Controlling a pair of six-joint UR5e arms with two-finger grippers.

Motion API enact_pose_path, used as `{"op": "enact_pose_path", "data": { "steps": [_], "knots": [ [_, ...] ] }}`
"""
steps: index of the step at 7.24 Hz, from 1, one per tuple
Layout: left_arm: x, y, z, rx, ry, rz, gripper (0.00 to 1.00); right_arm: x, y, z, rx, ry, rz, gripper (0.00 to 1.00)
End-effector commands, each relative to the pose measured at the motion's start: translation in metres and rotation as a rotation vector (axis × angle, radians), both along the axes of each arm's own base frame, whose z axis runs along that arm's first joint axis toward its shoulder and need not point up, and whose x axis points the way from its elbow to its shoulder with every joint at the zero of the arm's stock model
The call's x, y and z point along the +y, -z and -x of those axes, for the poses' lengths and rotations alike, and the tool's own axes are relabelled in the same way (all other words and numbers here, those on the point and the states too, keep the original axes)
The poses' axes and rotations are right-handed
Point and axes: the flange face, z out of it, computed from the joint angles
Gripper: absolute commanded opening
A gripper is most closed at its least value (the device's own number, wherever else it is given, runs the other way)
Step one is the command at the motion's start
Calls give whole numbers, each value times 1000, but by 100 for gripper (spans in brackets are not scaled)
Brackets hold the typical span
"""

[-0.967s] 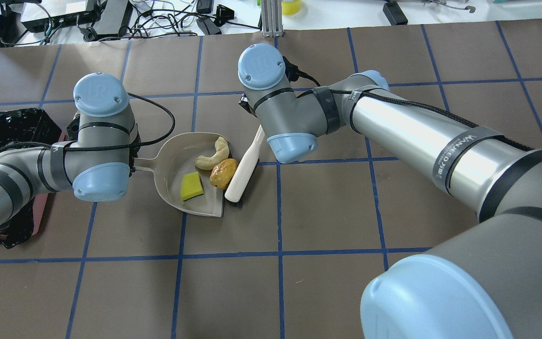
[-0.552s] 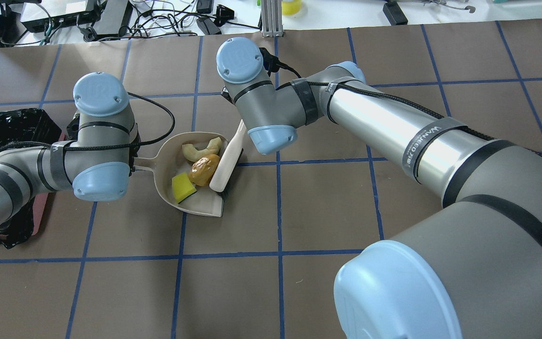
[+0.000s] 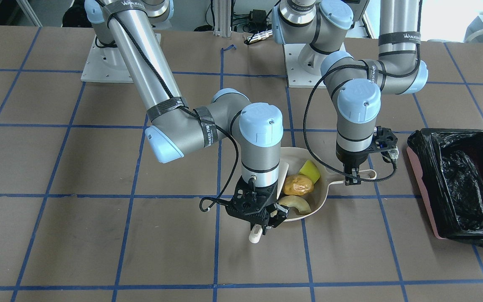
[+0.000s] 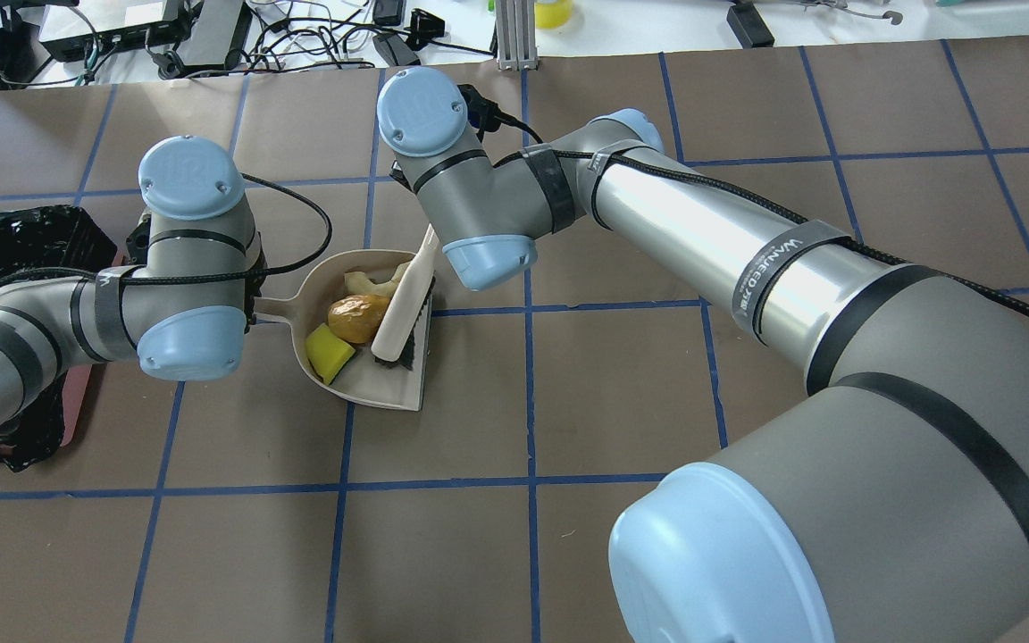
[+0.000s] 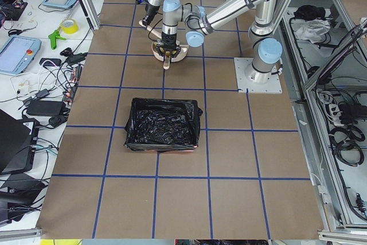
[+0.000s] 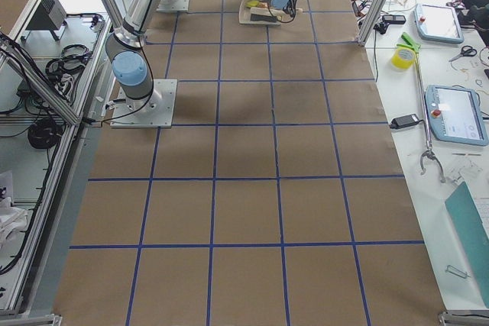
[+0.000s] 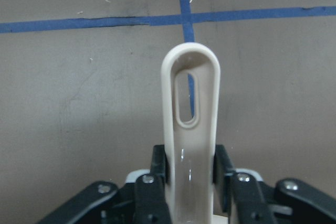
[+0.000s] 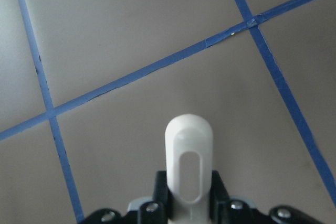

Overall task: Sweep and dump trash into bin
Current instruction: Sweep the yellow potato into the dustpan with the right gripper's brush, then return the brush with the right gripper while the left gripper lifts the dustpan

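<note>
Three trash pieces point(image 4: 358, 319) in dustpan point(image 4: 389, 384), left gripper point(image 7: 190, 169) clenched on dustpan, right gripper point(image 8: 189, 192) clenched on brush point(image 4: 398, 313).

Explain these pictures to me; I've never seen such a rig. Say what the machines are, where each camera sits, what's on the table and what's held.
These are two robot arms at a brown gridded table. Each ends in a two-finger gripper. Two pictures look down from above, one from behind the robot, one facing it; two look along the table from its ends; two come from wrist cameras. The left gripper clamps the handle of a beige dustpan; the right gripper clamps a white brush. In the dustpan lie an orange lump, a cream crescent and a yellow-green sponge. A black-lined bin stands apart.
</note>
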Motion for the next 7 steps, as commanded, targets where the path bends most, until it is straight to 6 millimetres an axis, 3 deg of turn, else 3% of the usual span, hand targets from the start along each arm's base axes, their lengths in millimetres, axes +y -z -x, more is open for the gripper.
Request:
{"op": "enact_pose_path", "data": {
  "steps": [1,4,5,7],
  "knots": [
    [0,-1,0,4,-1,2,0,-3,-10,15,37,-36,-28,14],
    [0,-1,1,9,1,2,0,0,-26,38,73,-60,-143,14],
    [-1,-2,0,9,3,9,0,-7,-39,63,55,-63,-188,14],
    [-5,-11,4,79,13,30,0,-30,-64,132,24,-78,-233,15]
  ]
}}
